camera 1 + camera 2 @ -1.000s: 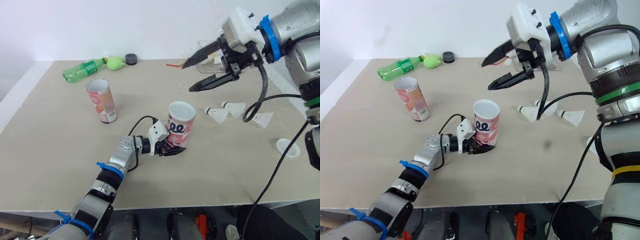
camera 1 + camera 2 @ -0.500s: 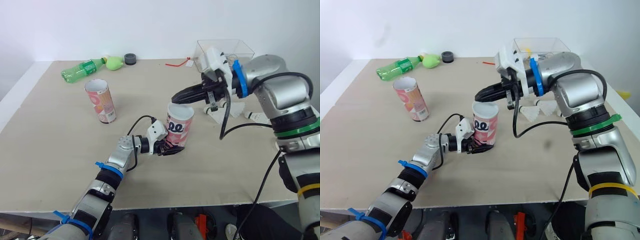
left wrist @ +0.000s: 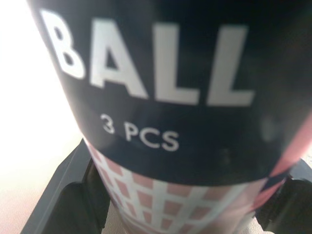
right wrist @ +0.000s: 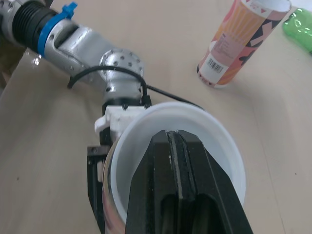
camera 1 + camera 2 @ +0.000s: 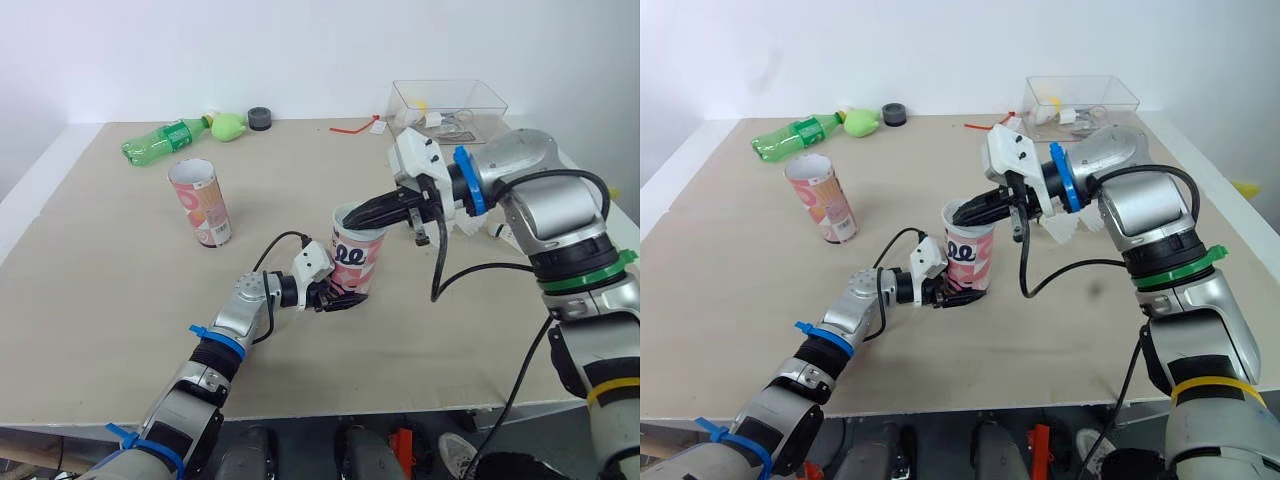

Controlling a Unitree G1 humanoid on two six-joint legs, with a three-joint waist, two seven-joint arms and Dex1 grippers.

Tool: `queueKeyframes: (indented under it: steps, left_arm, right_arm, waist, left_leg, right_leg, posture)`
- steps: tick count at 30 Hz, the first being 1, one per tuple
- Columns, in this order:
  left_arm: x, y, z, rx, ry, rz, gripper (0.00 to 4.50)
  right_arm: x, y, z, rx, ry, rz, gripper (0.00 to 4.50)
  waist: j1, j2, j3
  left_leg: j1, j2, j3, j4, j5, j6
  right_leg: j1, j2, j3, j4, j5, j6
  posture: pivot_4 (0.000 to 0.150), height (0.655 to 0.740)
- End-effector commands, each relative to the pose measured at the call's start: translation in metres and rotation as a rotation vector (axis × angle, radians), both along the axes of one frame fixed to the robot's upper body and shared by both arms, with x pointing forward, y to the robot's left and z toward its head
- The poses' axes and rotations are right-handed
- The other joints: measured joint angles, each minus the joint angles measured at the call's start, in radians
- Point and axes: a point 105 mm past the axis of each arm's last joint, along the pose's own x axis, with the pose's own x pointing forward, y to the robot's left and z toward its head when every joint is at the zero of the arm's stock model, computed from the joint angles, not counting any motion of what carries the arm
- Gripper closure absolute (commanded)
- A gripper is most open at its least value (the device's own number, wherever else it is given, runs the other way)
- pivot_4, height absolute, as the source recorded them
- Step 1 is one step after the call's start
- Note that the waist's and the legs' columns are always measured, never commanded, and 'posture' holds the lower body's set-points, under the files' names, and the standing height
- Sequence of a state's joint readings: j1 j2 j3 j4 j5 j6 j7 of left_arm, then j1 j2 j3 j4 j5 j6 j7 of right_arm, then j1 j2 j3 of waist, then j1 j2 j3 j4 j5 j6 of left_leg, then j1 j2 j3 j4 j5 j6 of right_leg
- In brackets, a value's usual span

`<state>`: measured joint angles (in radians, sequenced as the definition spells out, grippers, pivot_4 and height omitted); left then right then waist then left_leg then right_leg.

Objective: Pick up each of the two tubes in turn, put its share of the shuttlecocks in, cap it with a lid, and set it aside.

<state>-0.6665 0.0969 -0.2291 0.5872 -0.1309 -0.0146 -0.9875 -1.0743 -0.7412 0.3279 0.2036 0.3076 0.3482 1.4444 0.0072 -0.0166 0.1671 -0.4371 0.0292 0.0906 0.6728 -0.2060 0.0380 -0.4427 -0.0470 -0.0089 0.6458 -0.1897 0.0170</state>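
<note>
Pink and white card makes up the pink tube (image 5: 355, 262), which stands upright with its mouth open near the middle of the frame on the beige worktop (image 5: 120, 300). The left hand (image 5: 335, 298) reaches in from the lower left and is closed on the tube's lower part, one black finger on either side. In the left wrist view the tube's dark band fills the frame, with white lettering "BALL" and "3 PCS" above a pink check pattern.

The right hand (image 5: 352, 215) comes in from the right of the frame. Its two black fingers are pressed flat together, and their tips sit just inside the tube's white rim. The right wrist view looks straight down into the white mouth of the tube.

A second tube (image 5: 203, 203) stands upright towards the upper left, well apart from the first. Further up on the left lie a green bottle (image 5: 163, 140) and a black cap (image 5: 262, 118). A clear box (image 5: 450, 100) stands at the upper right. A white shuttlecock (image 5: 1064, 228) lies partly hidden under the right arm.
</note>
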Motion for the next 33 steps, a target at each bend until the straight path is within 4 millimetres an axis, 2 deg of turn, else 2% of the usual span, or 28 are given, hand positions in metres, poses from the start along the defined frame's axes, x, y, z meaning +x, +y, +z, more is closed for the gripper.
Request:
queueKeyframes:
  steps: [1,10,20,33]
  left_arm:
    - [0.0,0.002,0.003,-0.007,-0.014,0.006,1.28]
    - [-0.001,0.004,0.002,-0.002,-0.006,0.009,1.28]
    - [0.0,0.005,0.001,-0.002,-0.002,0.014,1.28]
    - [-0.002,0.001,0.0,-0.006,-0.003,0.001,1.28]
  right_arm:
    - [-0.002,-0.008,-0.016,-0.069,0.033,0.002,4.4]
    - [-0.002,-0.013,-0.033,-0.131,0.01,0.03,4.4]
    - [0.001,0.001,-0.037,-0.165,-0.054,0.102,4.4]
    - [0.004,0.026,-0.022,-0.124,-0.031,0.096,4.4]
  waist:
    - [0.0,0.0,0.0]
    - [-0.001,0.0,-0.002]
    - [-0.003,-0.001,-0.003]
    - [-0.005,-0.002,-0.004]
  left_leg:
    - [0.0,0.0,0.0,0.0,0.0,0.0]
    - [0.002,0.001,0.0,0.0,0.0,0.0]
    - [0.006,0.004,0.001,-0.001,0.0,0.0]
    - [0.009,0.014,0.002,-0.001,0.0,-0.001]
  right_leg:
    - [0.0,0.0,0.0,0.0,0.0,0.0]
    - [0.001,0.002,0.0,0.0,-0.001,0.0]
    - [0.004,0.004,0.001,0.0,-0.003,-0.002]
    - [0.003,0.013,0.001,0.001,-0.004,-0.01]
  posture:
    - [0.15,0.74]
    - [0.15,0.74]
    - [0.15,0.74]
    - [0.15,0.74]
